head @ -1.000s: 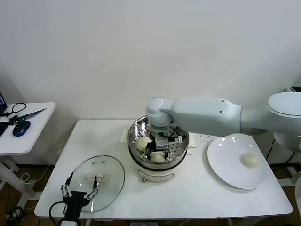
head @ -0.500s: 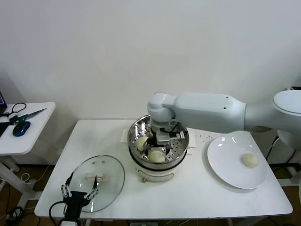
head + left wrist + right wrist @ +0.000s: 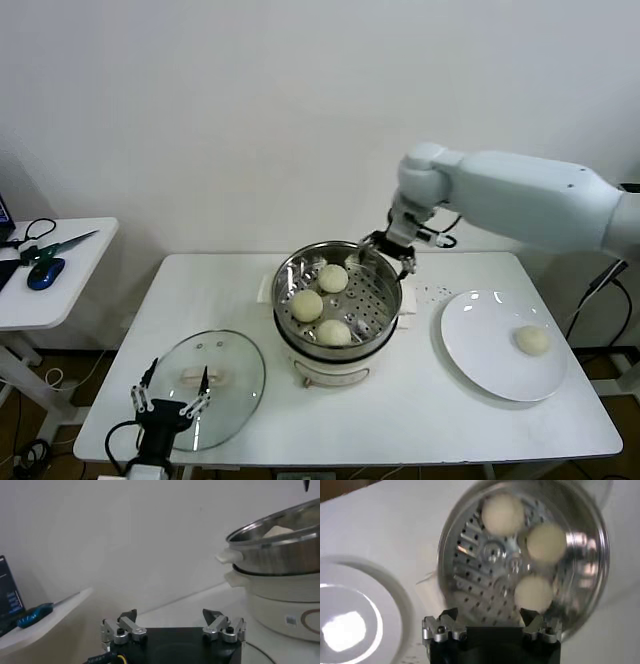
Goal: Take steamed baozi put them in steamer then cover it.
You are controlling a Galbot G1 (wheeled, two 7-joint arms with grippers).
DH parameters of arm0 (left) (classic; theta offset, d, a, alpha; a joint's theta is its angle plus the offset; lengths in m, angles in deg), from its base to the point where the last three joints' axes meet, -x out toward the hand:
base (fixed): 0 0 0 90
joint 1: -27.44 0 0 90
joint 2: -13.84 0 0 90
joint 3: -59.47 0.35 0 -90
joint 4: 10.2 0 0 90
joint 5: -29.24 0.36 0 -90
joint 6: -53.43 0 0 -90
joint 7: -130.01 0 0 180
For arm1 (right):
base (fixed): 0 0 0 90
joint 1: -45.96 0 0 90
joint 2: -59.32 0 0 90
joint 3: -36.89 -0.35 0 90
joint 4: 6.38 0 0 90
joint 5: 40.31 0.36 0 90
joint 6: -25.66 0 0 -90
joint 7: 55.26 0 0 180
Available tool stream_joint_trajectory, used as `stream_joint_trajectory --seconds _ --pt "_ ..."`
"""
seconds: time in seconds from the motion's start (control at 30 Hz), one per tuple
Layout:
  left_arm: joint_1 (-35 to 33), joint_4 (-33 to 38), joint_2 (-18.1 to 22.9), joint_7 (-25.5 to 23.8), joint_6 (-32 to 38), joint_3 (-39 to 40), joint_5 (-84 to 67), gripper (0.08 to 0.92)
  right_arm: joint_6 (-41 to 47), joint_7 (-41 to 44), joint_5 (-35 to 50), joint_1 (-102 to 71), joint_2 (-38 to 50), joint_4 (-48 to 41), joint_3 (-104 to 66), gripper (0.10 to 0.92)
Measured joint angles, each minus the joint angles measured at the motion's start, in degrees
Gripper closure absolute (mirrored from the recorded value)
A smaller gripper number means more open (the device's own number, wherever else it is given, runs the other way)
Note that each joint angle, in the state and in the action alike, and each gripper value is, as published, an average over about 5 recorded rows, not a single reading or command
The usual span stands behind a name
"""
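Observation:
The steamer stands mid-table in its white cooker base. Three steamed baozi lie in it. Another baozi rests on the white plate at the right. My right gripper hovers open and empty above the steamer's back right rim. Its wrist view looks down on the basket and the baozi. The cover lies flat at the front left. My left gripper waits open at the cover's near edge.
A small side table at the far left holds a blue mouse and scissors. The table's front edge runs just below the cover and the plate. The wall stands close behind the steamer.
My right gripper has opened, risen out of the steamer and swung to its back right. A baozi it left behind now shows at the back of the basket. The left arm has not moved.

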Motion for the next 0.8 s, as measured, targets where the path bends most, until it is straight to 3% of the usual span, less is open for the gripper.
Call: stream_joint_trajectory --seconds 0.33,0.8 --pt "0.2 0.1 -0.1 -0.1 -0.2 0.1 0.2 0.177 10.1 1.4 3.5 -5.0 13.2 -5.0 -1.9 0.203" --pt "-0.9 0.6 0.4 0.0 -0.5 -0.6 0.9 0.177 11.6 1.6 -7.4 -26.1 20.6 -14.2 -19.7 0.203"
